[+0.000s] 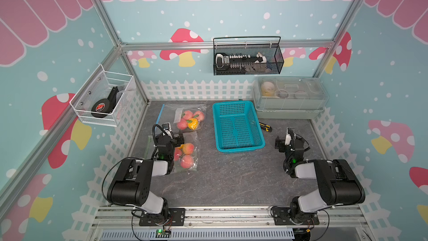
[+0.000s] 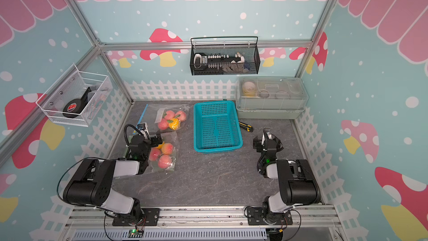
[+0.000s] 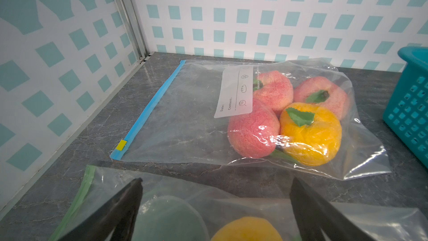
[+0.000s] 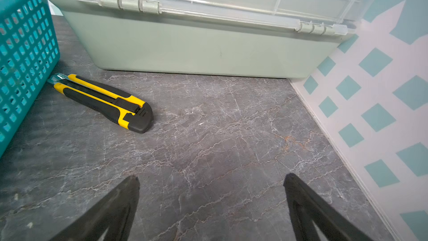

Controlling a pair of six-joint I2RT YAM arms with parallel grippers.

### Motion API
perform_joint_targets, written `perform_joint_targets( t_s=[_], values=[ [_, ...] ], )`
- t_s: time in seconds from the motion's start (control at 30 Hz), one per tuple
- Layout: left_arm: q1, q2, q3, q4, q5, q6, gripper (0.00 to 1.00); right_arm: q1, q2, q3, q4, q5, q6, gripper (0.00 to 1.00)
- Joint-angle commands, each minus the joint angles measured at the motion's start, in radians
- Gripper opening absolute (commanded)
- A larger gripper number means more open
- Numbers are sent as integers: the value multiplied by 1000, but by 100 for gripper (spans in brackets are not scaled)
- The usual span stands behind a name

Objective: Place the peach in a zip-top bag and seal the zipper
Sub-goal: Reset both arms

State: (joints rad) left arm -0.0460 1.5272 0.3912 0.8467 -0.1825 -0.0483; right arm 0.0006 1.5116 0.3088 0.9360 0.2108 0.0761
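Two clear zip-top bags lie at the left of the table. The far bag [image 1: 170,112] has a blue zipper [image 3: 148,110] with a yellow slider [image 3: 121,145] and holds pink peaches [image 3: 253,133] and a yellow fruit [image 3: 310,133]. The near bag [image 1: 192,166] has a green zipper [image 3: 78,200] and holds peaches [image 1: 186,161] and a yellow fruit [image 3: 245,230]. My left gripper [image 1: 179,139] [image 3: 215,181] hangs open just above the near bag, holding nothing. At the right, my right gripper [image 1: 279,144] [image 4: 210,177] stands open over bare table.
An empty teal basket [image 1: 239,147] sits mid-table. A yellow-black utility knife [image 1: 265,127] [image 4: 104,100] lies between it and a lidded storage box [image 1: 289,112] at the back right. A white wire basket [image 1: 102,98] and a black mesh basket [image 1: 247,59] hang on the walls.
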Motion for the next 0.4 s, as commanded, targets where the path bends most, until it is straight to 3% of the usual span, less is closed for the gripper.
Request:
perform_joint_targets(
  t_s=[0.0, 0.37],
  values=[
    [7, 5, 11, 9, -8, 1, 99, -2, 1, 13, 33, -4, 3, 99],
    [8, 4, 12, 7, -5, 1, 99, -2, 0, 15, 34, -4, 4, 99]
  ],
)
